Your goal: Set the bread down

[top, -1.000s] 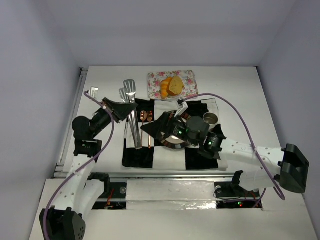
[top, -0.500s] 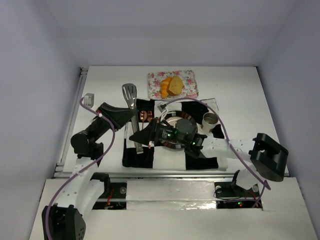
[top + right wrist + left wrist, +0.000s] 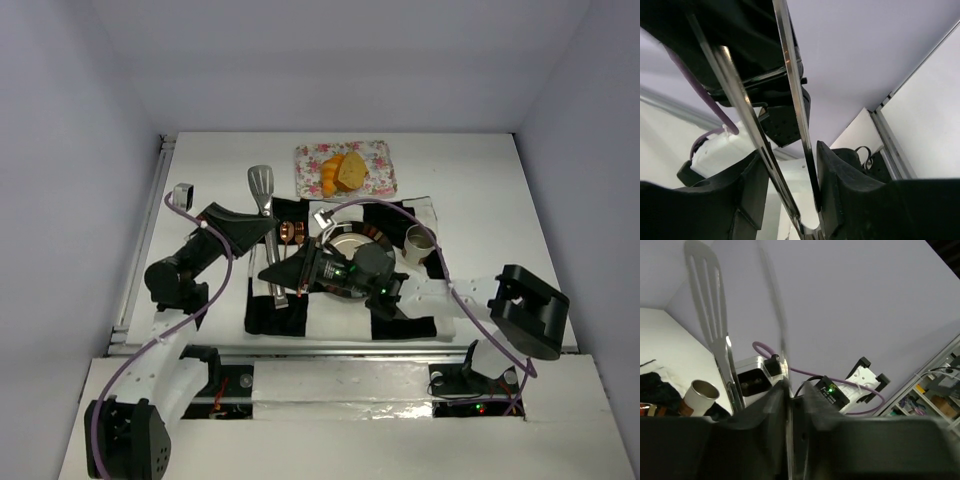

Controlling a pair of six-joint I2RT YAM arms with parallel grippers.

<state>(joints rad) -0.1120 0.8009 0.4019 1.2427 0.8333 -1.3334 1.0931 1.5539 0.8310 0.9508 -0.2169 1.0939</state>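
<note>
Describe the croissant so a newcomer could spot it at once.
Beyond the black-and-white checkered cloth lies a rectangular floral tray. Of the two baked pieces on it, the orange-golden ridged croissant is the left one, brighter than the tan-brown bread slice beside it.

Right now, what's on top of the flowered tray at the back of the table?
An orange croissant and a tan bread slice, side by side on the tray. Its pattern beneath them is covered.
</note>
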